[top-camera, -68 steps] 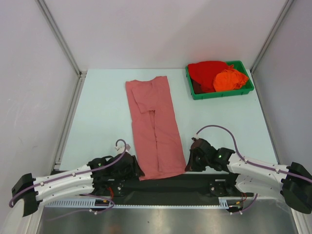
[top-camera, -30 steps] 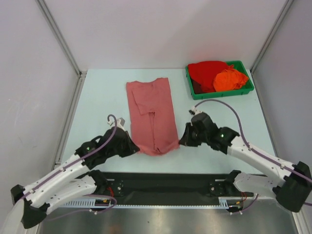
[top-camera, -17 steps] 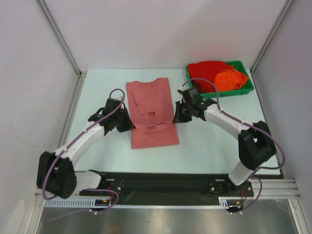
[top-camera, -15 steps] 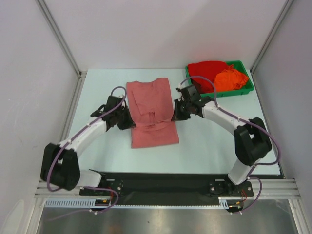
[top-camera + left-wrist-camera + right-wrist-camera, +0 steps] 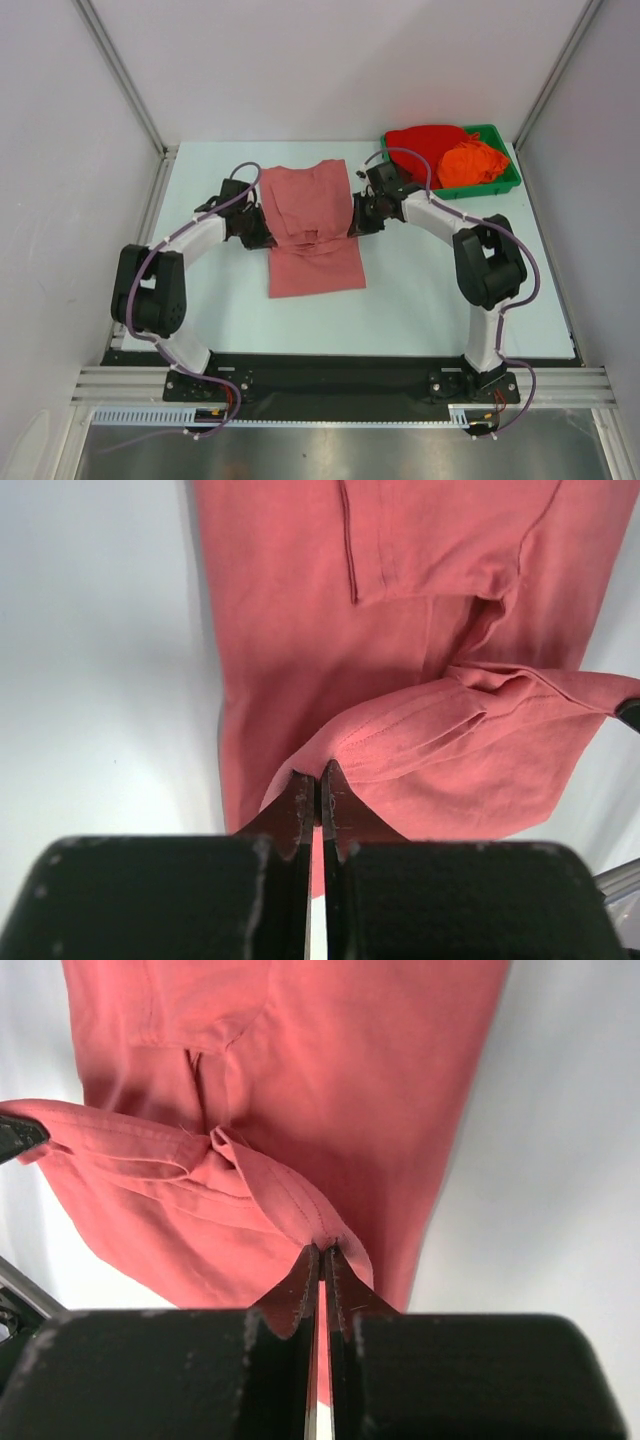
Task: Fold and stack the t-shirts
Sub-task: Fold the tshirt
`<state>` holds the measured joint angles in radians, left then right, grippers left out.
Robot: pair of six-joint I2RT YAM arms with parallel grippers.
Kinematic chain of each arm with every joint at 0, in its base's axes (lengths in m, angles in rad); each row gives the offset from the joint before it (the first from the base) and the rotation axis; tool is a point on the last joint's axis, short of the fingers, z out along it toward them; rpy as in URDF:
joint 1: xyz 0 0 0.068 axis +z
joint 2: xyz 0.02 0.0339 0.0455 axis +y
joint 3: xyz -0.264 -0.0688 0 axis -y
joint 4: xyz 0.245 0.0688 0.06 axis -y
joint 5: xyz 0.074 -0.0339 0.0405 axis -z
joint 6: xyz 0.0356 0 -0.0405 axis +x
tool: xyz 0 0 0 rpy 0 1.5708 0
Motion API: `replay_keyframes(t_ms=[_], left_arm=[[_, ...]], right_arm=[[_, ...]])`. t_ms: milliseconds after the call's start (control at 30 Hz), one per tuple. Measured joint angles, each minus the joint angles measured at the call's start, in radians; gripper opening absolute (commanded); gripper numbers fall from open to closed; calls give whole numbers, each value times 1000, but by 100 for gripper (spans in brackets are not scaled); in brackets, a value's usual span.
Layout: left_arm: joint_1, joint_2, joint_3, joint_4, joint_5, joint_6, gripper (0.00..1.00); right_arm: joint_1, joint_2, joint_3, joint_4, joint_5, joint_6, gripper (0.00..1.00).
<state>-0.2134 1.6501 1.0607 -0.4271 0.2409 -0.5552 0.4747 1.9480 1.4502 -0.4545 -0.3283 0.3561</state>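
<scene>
Motion was the news on the left: the left end effector (image 5: 257, 228), pinched narrow on a hem corner of the pink shirt (image 5: 310, 205), had swung from the near edge of the counter (image 5: 450, 270) up to the shirt's middle over the last couple of seconds. The shirt, a long strip before, was now doubled partway, with its lifted hem slung between the two arms (both wrist views showed it raised, not laid flat). The right end effector (image 5: 357, 222) had matched that sweep and gripped the opposite hem corner just as tightly. By my reading, the half-fold was under way but unfinished, since the hem remained short of the collar end and had not been released. Further right, the red shirt (image 5: 425, 143) and orange shirt (image 5: 470, 165) lay untouched in the tray (image 5: 455, 194).
</scene>
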Motion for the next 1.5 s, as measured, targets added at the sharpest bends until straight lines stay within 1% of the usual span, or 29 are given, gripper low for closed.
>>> replay_keyframes(t_ms=[400,500,533,567,600,633,667,700,733,767,800,833,900,933,967,1067,1100,1133,1200,1233,1333,1500], left_arm=[[26,138,116,-2,18,6,1],[34,163,127,-1,18,6,6],[38,167,127,-3,18,6,11],[43,170,127,-3,18,6,17],[47,171,127,-3,18,6,23],[51,171,127,-3,15,6,32],[54,171,127,-3,8,8,37],[57,171,127,-5,-3,6,40],[60,169,127,-5,-16,6,49],[60,165,126,-6,-35,9,52],[59,153,119,-5,-56,8,54],[56,133,108,-5,-75,9,56],[44,57,66,-6,-109,10,52],[34,11,45,-5,-114,10,46],[20,-39,26,-3,-112,7,43],[-48,-161,-32,37,-92,2,34],[-69,-182,-50,53,-79,-5,32],[-87,-192,-66,69,-72,-6,27],[-124,-185,-104,98,-50,-23,24],[-137,-167,-118,108,-42,-30,23],[-159,-85,-130,130,-25,-48,23],[-169,26,-124,168,-29,-67,23]], right_arm=[[-36,115,106,10,-38,-18,0],[-41,140,127,10,-47,-19,4],[-43,151,136,10,-49,-19,5],[-43,158,145,10,-50,-20,7],[-45,165,150,10,-51,-21,19],[-45,168,152,10,-51,-20,24],[-47,169,153,6,-50,-24,26],[-47,169,153,-1,-43,-31,34],[-49,168,153,-8,-34,-33,40],[-50,166,153,-15,-19,-39,47],[-48,160,151,-24,0,-45,57],[-44,150,147,-36,22,-48,59],[-35,109,122,-54,65,-61,59],[-24,79,105,-60,83,-63,57],[-11,52,92,-66,97,-63,55],[63,-28,59,-69,145,-61,47],[92,-46,48,-64,155,-59,42],[112,-56,39,-55,161,-55,40],[163,-59,29,-41,167,-44,35],[182,-51,26,-35,168,-41,34],[209,-16,19,-15,187,-27,33],[204,58,18,44,230,-12,35]])
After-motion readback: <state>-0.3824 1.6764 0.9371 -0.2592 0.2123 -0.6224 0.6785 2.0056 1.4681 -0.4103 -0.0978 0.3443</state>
